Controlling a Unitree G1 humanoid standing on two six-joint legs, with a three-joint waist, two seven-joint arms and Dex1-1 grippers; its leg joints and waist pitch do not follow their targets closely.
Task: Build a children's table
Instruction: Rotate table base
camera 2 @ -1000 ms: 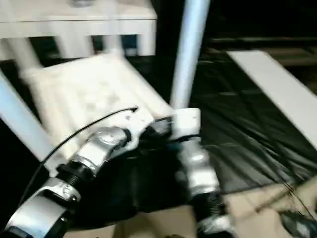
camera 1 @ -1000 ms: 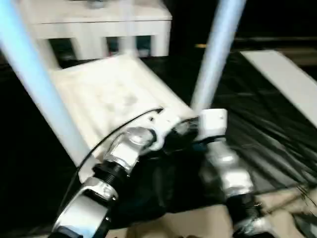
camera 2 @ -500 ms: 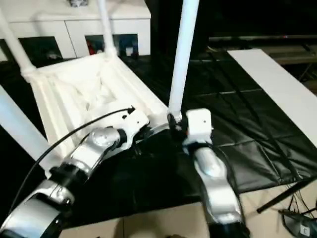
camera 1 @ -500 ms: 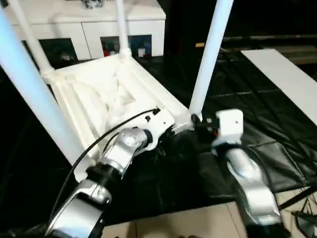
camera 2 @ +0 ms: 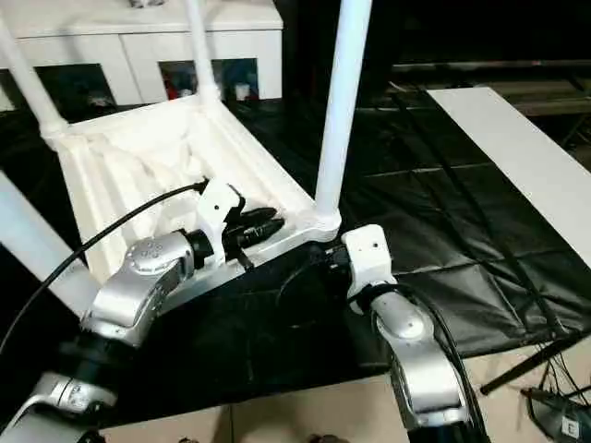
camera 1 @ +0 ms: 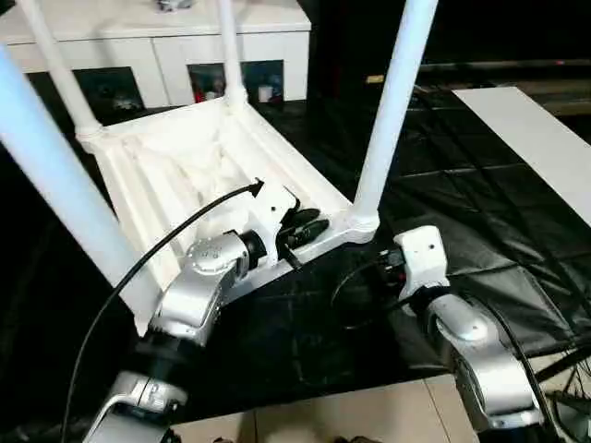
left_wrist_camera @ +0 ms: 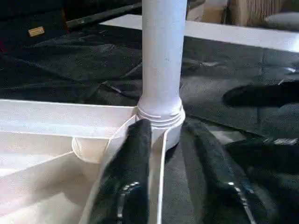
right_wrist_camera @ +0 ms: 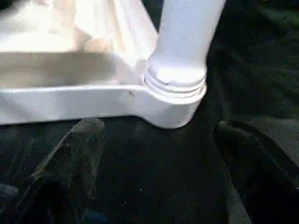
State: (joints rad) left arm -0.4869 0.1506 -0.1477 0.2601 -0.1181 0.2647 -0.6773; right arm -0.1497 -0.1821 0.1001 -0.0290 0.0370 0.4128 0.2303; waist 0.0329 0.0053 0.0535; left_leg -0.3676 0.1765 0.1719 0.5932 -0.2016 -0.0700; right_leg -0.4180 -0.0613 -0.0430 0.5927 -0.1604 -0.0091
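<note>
Left gripper [camera 1: 309, 228] straddles the rim of the upturned tabletop [camera 1: 185, 175], its fingers parted around the edge, clamping nothing. Beyond its tips the near-right leg [camera 1: 388, 101] stands upright in its corner socket [camera 1: 361, 221]. Right gripper [right_wrist_camera: 154, 154] hangs wide open just short of that socket. Three further legs rise at the other corners, so assembly looks nearly finished; turning the table upright probably remains.

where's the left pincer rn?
Head views: left pincer at the upturned tabletop's near rim, astride it, beside the near-right leg.
</note>
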